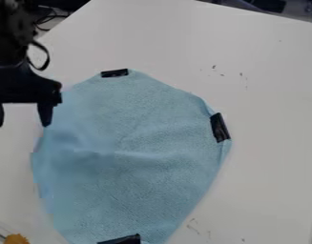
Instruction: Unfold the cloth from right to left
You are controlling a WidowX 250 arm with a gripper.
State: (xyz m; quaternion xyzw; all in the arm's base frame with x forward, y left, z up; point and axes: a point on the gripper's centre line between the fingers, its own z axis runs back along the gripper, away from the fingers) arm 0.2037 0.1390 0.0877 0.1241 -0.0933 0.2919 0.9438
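My black gripper (21, 116) hangs at the left side of the view, its two fingers wide apart with nothing between them. The light blue cloth (139, 157) lies spread over the middle and lower left of the table, with soft creases across it. The right-hand finger is at the cloth's upper left edge in the view; whether it touches the cloth I cannot tell. Black patches mark the cloth at its top, right and bottom edges. Its left edge looks uneven.
The white table (266, 95) extends around the cloth, with small dark marks on its surface. An orange-brown object (16, 238) is at the bottom left corner. Dark cables run behind the table's upper left edge.
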